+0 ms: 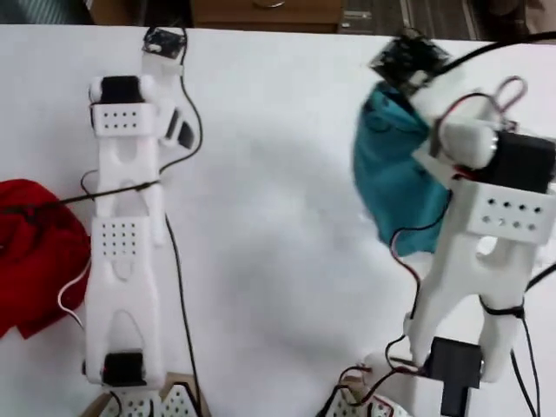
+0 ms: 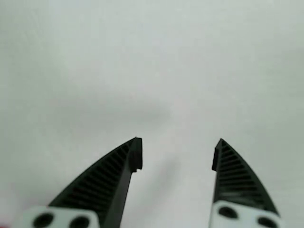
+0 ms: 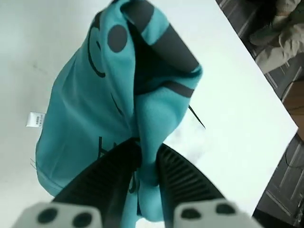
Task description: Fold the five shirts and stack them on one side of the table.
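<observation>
A teal shirt [image 1: 395, 178] with dark stripes and a smiley print hangs bunched at the right of the table, partly under the right arm. In the right wrist view the teal shirt [image 3: 118, 104] is pinched between my right gripper [image 3: 148, 154], which is shut on its fabric. A crumpled red shirt [image 1: 35, 252] lies at the table's left edge beside the left arm. My left gripper [image 2: 176, 154] is open over bare white table with nothing between its fingers [image 2: 124, 164]. In the high view the left arm stretches toward the far edge.
The white table [image 1: 278, 243] has free room in its middle. Black cables [image 1: 178, 287] run along the left arm and over the red shirt. A wooden cabinet [image 1: 265, 13] stands beyond the far edge. Dark floor [image 3: 280, 156] lies past the table's right edge.
</observation>
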